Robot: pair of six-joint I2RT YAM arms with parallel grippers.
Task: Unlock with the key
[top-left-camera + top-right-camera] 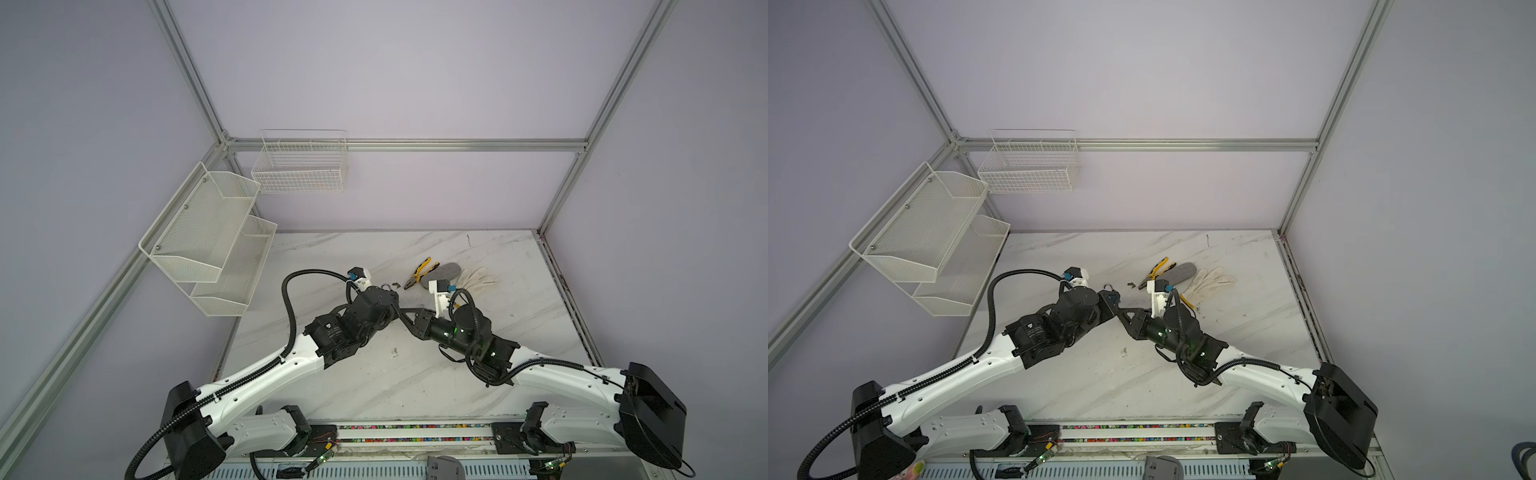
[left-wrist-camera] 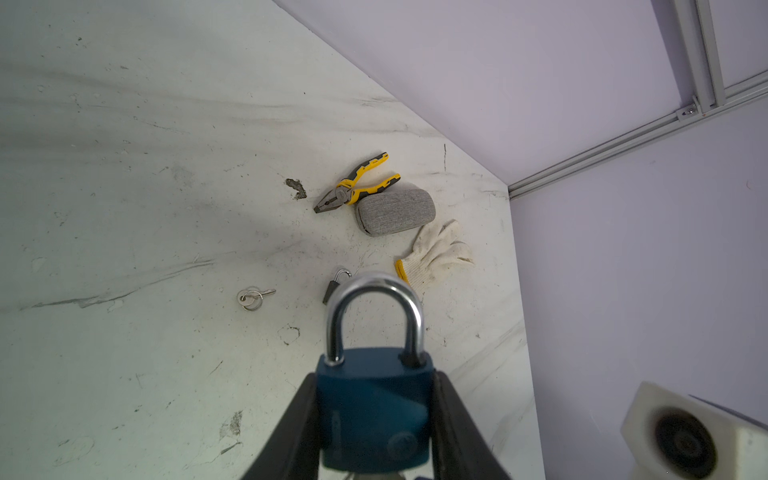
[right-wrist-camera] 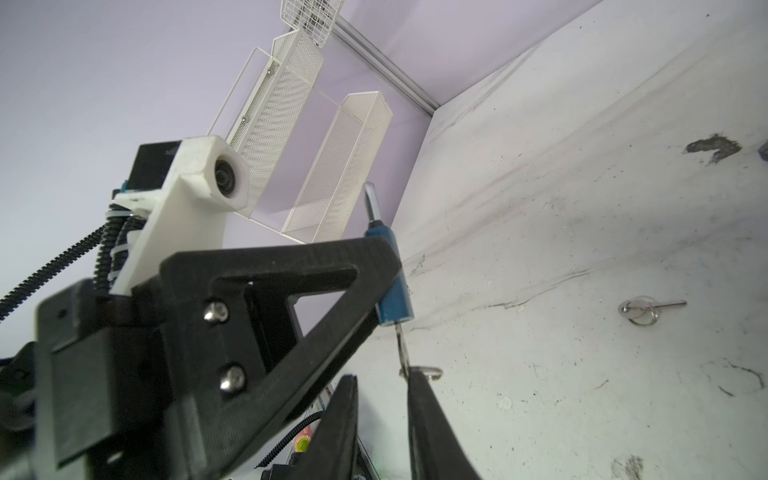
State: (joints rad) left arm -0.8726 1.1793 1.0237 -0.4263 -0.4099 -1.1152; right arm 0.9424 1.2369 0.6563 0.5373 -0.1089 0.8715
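I've got the left gripper [image 2: 374, 386] clamped on the blue padlock [image 2: 374, 409] — the key [image 3: 401, 345] sticks out of its underside, shaft pointing straight at my right gripper [image 3: 382, 376], jaws apart, gripping nothing — that arm's nearest.

No legible text, labels or numbers

I take the grey fabric case [image 2: 397, 212] on the marble tabletop [image 1: 374, 374] as my landmark. Yellow-handled pliers [image 2: 344, 193] lie just beside it, jaws pointing away from it. A white work glove [image 2: 436, 253] with a yellow cuff lies just beside the case on its opposite side. A dark scuff [image 2: 296, 188] marks the marble near the plier tips. Well apart from the case, a two-tier mesh shelf [image 1: 208, 237] and a wire basket [image 1: 301, 166] hang on the walls.
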